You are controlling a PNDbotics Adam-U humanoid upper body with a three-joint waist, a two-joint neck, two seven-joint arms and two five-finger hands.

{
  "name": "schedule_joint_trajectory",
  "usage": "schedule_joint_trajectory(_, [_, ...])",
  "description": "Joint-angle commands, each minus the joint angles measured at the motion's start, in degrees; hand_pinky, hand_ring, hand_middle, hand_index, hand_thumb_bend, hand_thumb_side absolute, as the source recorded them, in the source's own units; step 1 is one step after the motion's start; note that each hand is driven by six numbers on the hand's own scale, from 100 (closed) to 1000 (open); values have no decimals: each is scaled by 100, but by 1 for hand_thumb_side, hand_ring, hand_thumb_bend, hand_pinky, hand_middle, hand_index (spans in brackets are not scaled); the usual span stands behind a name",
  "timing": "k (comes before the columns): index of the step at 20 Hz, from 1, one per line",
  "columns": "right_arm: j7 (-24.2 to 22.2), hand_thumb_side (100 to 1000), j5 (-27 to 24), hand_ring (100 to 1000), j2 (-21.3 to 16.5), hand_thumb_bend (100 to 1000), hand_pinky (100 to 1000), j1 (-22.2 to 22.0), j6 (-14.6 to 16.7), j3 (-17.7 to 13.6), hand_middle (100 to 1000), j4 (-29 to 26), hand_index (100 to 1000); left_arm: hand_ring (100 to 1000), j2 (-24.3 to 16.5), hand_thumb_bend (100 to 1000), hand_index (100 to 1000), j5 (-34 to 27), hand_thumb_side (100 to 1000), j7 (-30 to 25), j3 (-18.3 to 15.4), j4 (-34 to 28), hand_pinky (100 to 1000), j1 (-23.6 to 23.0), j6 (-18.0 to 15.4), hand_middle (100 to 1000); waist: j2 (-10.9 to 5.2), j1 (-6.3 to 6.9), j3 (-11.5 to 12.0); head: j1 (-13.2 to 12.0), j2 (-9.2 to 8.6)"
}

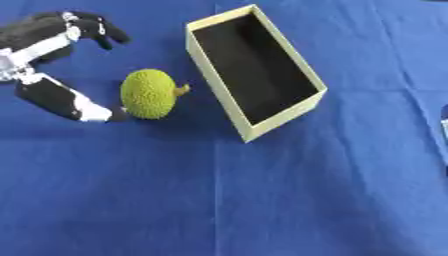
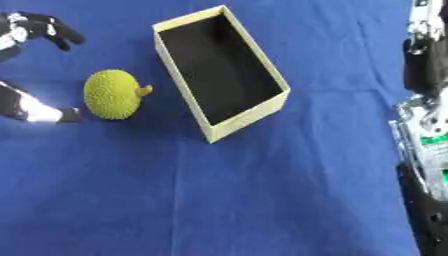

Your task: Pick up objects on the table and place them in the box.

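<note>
Left eye view showed the left hand [image 1: 54, 60] at the far left of the blue worktop [image 1: 262, 200], spread wide and grasping nothing. Its dark fingers [image 1: 96, 27] arched forward at the top, curling down at the tips, while its thumb [image 1: 70, 102] reached out lower down, the pale tip touching or nearly touching the lower left side of the fruit; contact could not be made out for certain. The fruit [image 1: 150, 93], a round, bumpy yellow-green thing with a short brownish stem pointing right, lay on the cloth just beyond the tips of thumb and fingers, just left of the box and outside it. The box [image 1: 254, 127], cream-walled with a black inside, stood open and askew near the middle, its long side running from upper left to lower right, with nothing seen in it. At the right edge of the right eye view, the right arm [image 2: 424, 150] ran down the frame; whether the right hand was released or clenched could not be told.
</note>
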State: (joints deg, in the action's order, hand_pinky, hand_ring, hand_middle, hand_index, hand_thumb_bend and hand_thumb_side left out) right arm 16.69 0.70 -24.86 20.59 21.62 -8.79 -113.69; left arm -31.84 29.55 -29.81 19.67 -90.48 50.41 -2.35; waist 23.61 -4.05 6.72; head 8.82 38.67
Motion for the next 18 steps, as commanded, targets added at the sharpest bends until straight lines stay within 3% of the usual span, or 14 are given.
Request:
schedule_joint_trajectory(1, [-19, 600, -39, 709, -66, 100, 763, 29, 0, -27, 570, -90, 784, 789, 109, 710, 875, 186, 351, -15, -25, 123, 922, 175, -62, 805, -162, 7, -18, -15, -70])
schedule_joint_trajectory(18, [-44, 601, -82, 710, -51, 100, 764, 66, 8, -18, 570, -90, 784, 813, 507, 765, 874, 1045, 288, 36, 89, 835, 921, 329, -394, 828, -168, 17, -74, -23, -51])
